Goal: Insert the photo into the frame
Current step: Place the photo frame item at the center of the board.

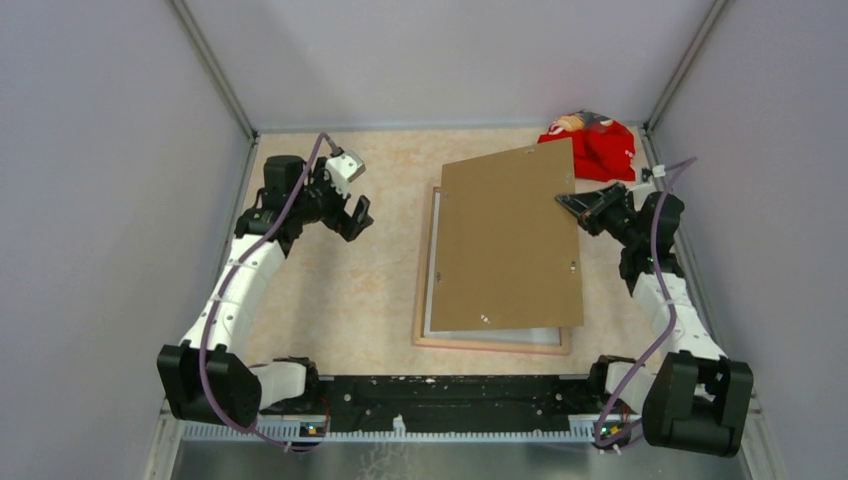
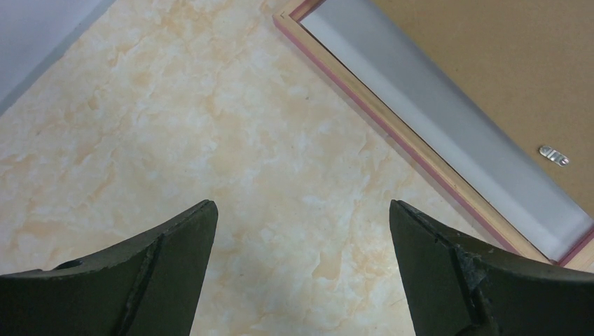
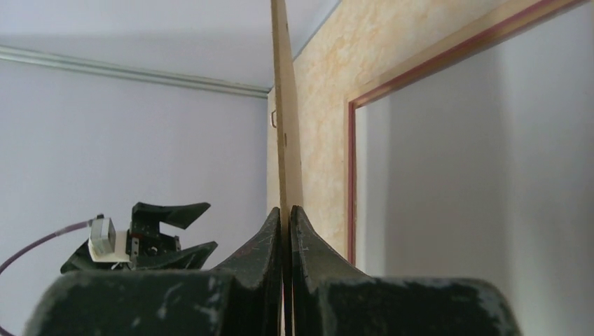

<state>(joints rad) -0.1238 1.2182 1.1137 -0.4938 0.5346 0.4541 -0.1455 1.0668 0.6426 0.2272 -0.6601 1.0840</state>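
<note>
Beige marbled desk (image 1: 340, 290), lilac walls. Frame (image 2: 426, 145) lies face down mid-desk: pale wood back, thin pink edge. Photo (image 2: 448, 133) inside it, white reverse up. Right jaws clenched on right edge of brown backing board (image 1: 510, 240), skewed over frame. Left jaws released, spread wide above bare desk, left of frame. Red cloth (image 1: 600, 145) in far right corner.
</note>
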